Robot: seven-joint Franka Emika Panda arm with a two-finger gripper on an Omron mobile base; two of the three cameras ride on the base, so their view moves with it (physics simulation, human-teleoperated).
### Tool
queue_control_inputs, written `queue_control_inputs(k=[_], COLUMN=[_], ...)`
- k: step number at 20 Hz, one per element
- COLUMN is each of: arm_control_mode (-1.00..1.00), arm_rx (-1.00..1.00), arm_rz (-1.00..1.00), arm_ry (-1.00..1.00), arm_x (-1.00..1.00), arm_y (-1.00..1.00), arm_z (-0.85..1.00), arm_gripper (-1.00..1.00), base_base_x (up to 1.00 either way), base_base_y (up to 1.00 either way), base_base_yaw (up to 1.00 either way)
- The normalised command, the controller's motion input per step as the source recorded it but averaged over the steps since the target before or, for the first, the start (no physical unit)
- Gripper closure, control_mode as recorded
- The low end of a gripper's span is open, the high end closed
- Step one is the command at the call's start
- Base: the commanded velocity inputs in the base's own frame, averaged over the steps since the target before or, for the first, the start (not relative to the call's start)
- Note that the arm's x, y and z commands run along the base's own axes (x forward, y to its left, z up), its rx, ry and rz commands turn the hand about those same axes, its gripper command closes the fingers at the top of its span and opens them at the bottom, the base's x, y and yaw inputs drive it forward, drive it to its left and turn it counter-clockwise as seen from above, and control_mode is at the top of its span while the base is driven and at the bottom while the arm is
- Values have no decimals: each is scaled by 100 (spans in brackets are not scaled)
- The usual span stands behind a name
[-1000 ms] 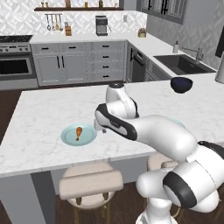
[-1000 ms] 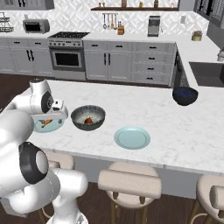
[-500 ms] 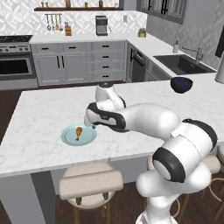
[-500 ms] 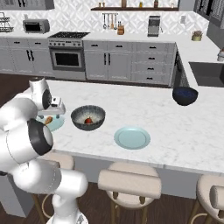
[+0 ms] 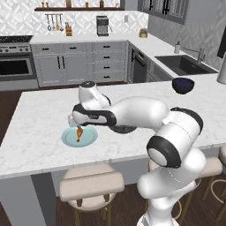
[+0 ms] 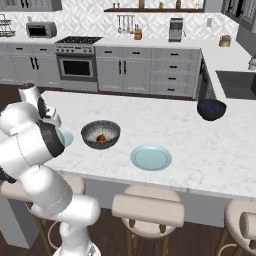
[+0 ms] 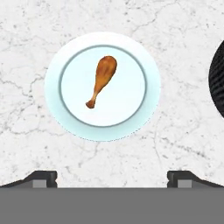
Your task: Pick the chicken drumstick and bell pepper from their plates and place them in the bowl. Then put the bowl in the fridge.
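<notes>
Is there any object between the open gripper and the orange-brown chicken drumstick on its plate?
Nothing visible is in the way. The orange-brown chicken drumstick lies alone on the pale blue-teal round plate, and the open gripper hangs above it. The dark grey speckled bowl stands off to the side.

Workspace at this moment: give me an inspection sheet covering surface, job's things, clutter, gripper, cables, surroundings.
Surface: white marble island counter.
Job's things: chicken drumstick lies on its plate; bell pepper sits in the grey bowl; second plate bare.
Clutter: dark blue bowl at the far edge.
Gripper: gripper open, above the drumstick plate, holding nothing.
Cables: nothing seen.
Surroundings: stools, oven, sink.
</notes>
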Motion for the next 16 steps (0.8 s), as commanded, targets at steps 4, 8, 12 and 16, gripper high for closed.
queue_control_inputs(k=[4,8,12,16], arm_control_mode=[-100,-100,-100,-100], arm_rx=[0,0,0,0], arm_rz=[-12,-15,-13,-14], arm_ry=[0,0,0,0], arm_x=[0,6,0,15], arm_y=[59,37,-4,-21], arm_z=[-4,-6,-34,-41], arm_gripper=[-100,-100,-100,-100], base_base_x=[0,0,0,0], base_base_y=[0,0,0,0], base_base_yaw=[0,0,0,0])
